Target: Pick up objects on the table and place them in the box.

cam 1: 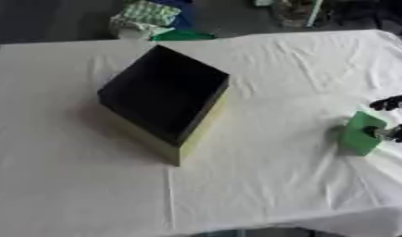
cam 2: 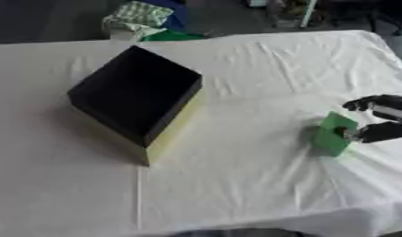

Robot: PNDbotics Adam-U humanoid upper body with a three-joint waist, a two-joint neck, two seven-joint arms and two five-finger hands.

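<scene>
A black-lined open box with yellow-green outer walls stands left of the middle of the white-clothed table, turned corner-on to me. A green block sits tilted near the right edge. My right hand comes in from the right. One black digit presses on the block's right face and the other fingers stand open above and to the right of it. Only a dark tip of my left hand shows, at the left edge of the left eye's view.
Beyond the far table edge lie a green-and-white checked bundle and a flat green thing. The cloth is wrinkled around the block. The table's front edge runs along the bottom of the view.
</scene>
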